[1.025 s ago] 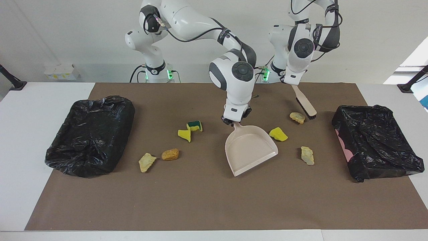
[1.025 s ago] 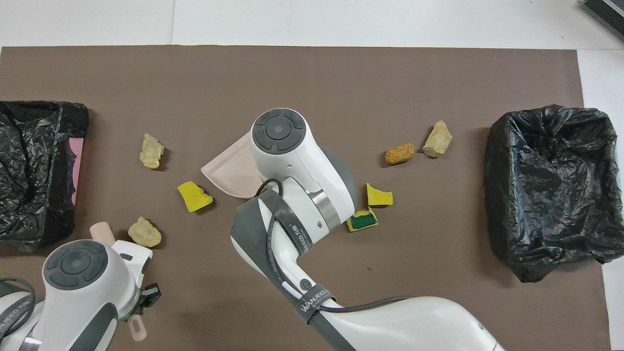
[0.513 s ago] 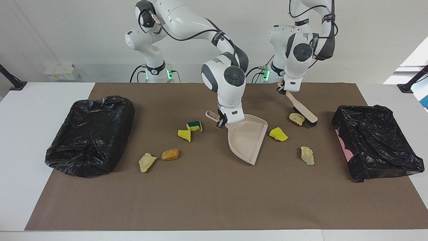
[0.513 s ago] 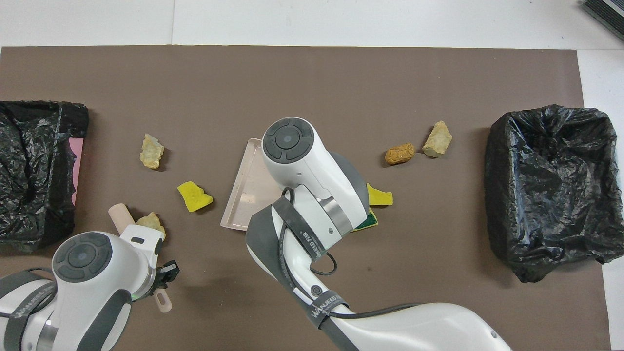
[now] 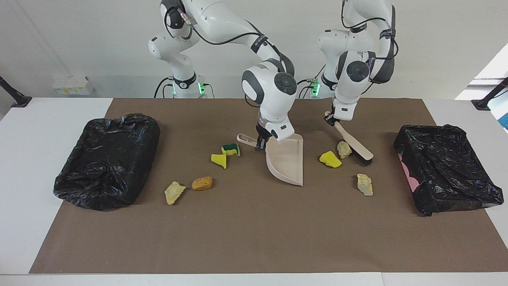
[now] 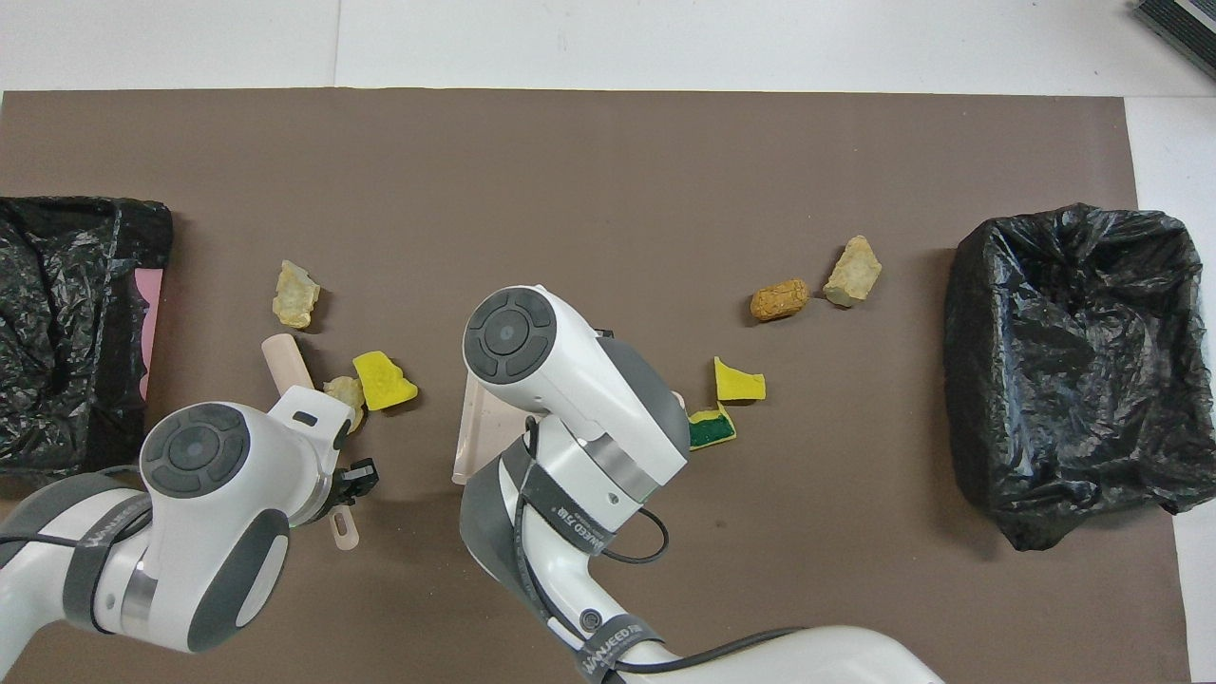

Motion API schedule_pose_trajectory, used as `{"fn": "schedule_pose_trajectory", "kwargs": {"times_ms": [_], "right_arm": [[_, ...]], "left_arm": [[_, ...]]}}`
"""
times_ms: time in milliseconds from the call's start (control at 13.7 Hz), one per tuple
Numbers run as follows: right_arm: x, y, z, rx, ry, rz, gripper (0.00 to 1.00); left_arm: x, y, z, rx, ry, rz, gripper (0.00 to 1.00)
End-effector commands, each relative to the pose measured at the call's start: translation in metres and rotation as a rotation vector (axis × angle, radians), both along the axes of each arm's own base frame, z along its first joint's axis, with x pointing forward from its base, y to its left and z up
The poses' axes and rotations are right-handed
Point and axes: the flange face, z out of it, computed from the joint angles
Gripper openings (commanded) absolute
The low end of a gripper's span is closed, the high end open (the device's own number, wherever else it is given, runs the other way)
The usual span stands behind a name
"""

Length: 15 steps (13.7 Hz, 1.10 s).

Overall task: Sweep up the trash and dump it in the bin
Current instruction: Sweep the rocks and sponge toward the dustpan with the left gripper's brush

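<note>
I read the clock from overhead, twelve pointing away from the robots. All seven scraps of trash lie flat on the mat. Around three o'clock of its middle sits a yellow sponge with a green face [image 6: 710,429], and a yellow wedge [image 6: 738,380] lies just beside it at one o'clock. Out at two o'clock lies an orange-brown lump [image 6: 779,299], with a pale tan chunk [image 6: 853,271] just beside it. At nine o'clock lies a yellow sponge piece [image 6: 383,380], and a small tan crumb [image 6: 344,391] touches it at nine. The crumb rests against the brush [image 5: 354,145] bristles. Another tan chunk [image 6: 296,294] sits apart at ten o'clock.
</note>
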Motion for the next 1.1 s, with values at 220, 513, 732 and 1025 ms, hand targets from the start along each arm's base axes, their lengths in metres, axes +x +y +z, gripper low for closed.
{"fn": "schedule_pose_trajectory", "kwargs": {"times_ms": [220, 513, 732, 1025], "right_arm": [[-0.011, 0.013, -0.003, 0.033, -0.023, 0.043, 0.0], [-0.008, 0.008, -0.013, 0.061, -0.017, 0.03, 0.0], [-0.001, -0.004, -0.015, 0.057, 0.003, 0.004, 0.0], [0.006, -0.008, -0.013, 0.086, -0.012, 0.035, 0.0]], "left_arm": [[0.002, -0.028, 0.002, -0.073, 0.005, -0.257, 0.0], [-0.024, -0.083, 0.007, -0.115, 0.009, -0.377, 0.0], [-0.038, -0.11, 0.012, -0.161, 0.025, -0.414, 0.0], [-0.008, -0.098, 0.061, -0.196, 0.058, -0.439, 0.0]]}}
